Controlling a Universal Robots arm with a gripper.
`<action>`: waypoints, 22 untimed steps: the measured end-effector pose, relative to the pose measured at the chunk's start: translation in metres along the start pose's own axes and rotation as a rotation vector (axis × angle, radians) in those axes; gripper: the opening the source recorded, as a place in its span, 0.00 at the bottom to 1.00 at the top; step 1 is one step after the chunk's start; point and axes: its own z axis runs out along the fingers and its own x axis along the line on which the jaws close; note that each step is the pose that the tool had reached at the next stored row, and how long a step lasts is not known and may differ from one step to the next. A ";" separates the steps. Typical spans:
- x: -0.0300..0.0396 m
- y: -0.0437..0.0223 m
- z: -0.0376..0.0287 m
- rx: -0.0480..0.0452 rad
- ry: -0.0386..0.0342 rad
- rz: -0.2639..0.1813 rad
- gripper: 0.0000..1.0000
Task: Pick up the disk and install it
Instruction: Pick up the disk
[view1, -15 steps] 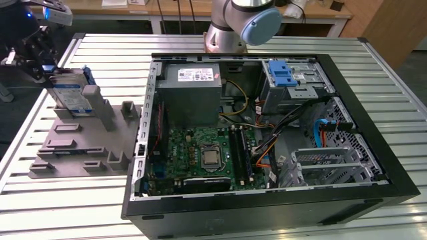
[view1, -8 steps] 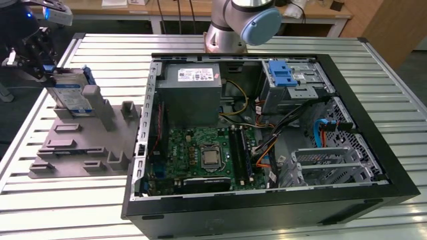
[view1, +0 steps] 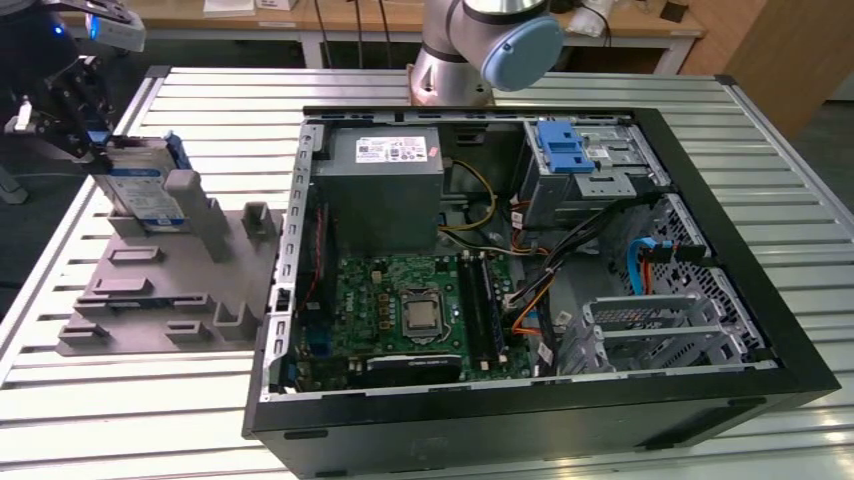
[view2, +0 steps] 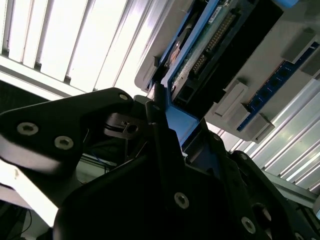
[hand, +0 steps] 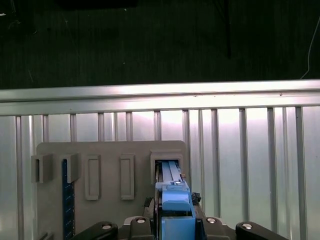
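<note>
Disk (view1: 140, 190) stands on edge in a slot at the far end of the grey holder (view1: 160, 290), which lies on the slatted bench (view1: 120, 420) at the exterior view's left, just beside the open computer case (view1: 534, 405). The gripper (view1: 91, 150) is at the disk's upper end, its fingers drawn in and clamped on the blue carrier rail. In the second wrist view the black fingers (view2: 156, 107) press against that blue rail, with the disk's circuit-board face (view2: 210, 35) beyond. In the first wrist view the disk (hand: 170, 175) shows edge-on in its slot.
</note>
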 end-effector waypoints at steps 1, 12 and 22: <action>0.0000 0.0000 0.0000 0.0000 0.0000 0.000 0.36; 0.0013 0.0001 0.0001 0.0001 0.0004 -0.013 0.36; 0.0013 0.0001 0.0000 0.0001 0.0005 -0.013 0.36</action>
